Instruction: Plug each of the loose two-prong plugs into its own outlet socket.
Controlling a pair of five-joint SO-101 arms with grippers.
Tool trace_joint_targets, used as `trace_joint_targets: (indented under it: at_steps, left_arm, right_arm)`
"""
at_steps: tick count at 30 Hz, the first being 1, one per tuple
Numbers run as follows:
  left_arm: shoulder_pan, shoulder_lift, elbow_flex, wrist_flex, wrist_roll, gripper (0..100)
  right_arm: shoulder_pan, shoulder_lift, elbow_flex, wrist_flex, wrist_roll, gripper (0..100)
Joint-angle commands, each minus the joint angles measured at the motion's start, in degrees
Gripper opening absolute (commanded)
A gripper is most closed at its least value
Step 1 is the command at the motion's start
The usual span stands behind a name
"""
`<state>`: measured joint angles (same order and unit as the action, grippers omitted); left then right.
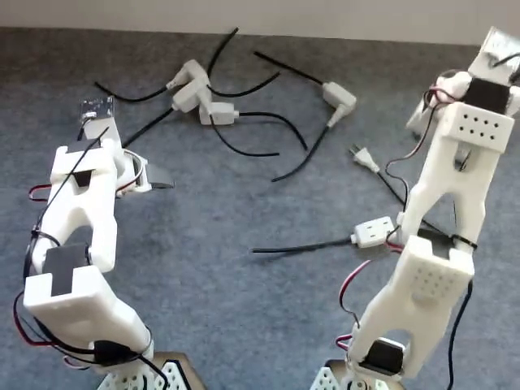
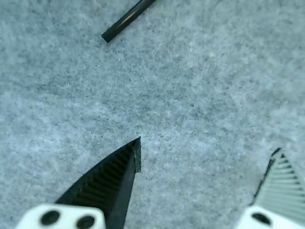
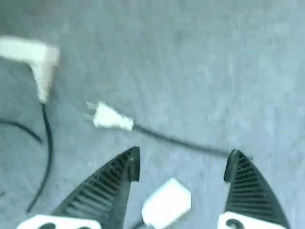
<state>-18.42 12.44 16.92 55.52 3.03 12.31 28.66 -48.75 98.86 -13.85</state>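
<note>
A loose white two-prong plug point(image 1: 366, 157) lies on the grey carpet at the right, its black cable running toward the right arm. In the right wrist view this plug point(image 3: 108, 117) lies just beyond my right gripper point(image 3: 183, 164), which is open and holds nothing. A white outlet socket block point(image 1: 374, 231) point(image 3: 167, 202) sits between the fingers, nearer the wrist. Another white outlet point(image 1: 340, 97) point(image 3: 35, 57) lies farther off. My left gripper point(image 1: 148, 175) point(image 2: 208, 148) hovers open over bare carpet at the left, with a black cable end point(image 2: 126, 20) beyond it.
A cluster of white plugs and outlets point(image 1: 199, 99) with tangled black cables point(image 1: 260, 130) lies at the back centre. A black cable point(image 1: 301, 245) runs left from the socket block. The carpet point(image 1: 244, 309) in the middle front is open.
</note>
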Motion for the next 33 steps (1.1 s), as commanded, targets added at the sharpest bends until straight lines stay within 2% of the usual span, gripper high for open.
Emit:
trace_joint_targets:
  at_steps: [1, 5, 12, 22, 24, 28, 33]
  left_arm:
    - [1.2, -2.7, -0.1, -0.4, 0.2, 40]
    - [1.3, -2.7, -0.1, -0.4, 0.2, 40]
    - [1.2, -2.7, -0.1, -0.4, 0.2, 40]
    - [1.1, -2.7, -0.1, -0.4, 0.2, 40]
    - [1.1, -2.7, -0.1, -0.4, 0.2, 40]
    - [1.1, -2.7, -0.1, -0.4, 0.2, 40]
    - [1.1, -2.7, -0.1, -0.4, 0.2, 40]
  right_arm:
    - [-0.7, -9.9, 17.8, 1.5, -2.1, 27.5]
    - [-1.9, -13.1, 29.3, -2.8, -3.0, 27.5]
    - [-3.7, -13.4, 40.7, -9.4, -15.9, 27.4]
    - [-6.6, -13.4, 53.5, -24.0, -25.2, 27.3]
    - [-6.5, -13.4, 55.3, -25.9, -25.8, 24.0]
    - [-6.6, -13.5, 56.0, -26.1, -24.3, 7.7]
    - [-12.6, -13.6, 55.9, -25.2, -18.4, 9.5]
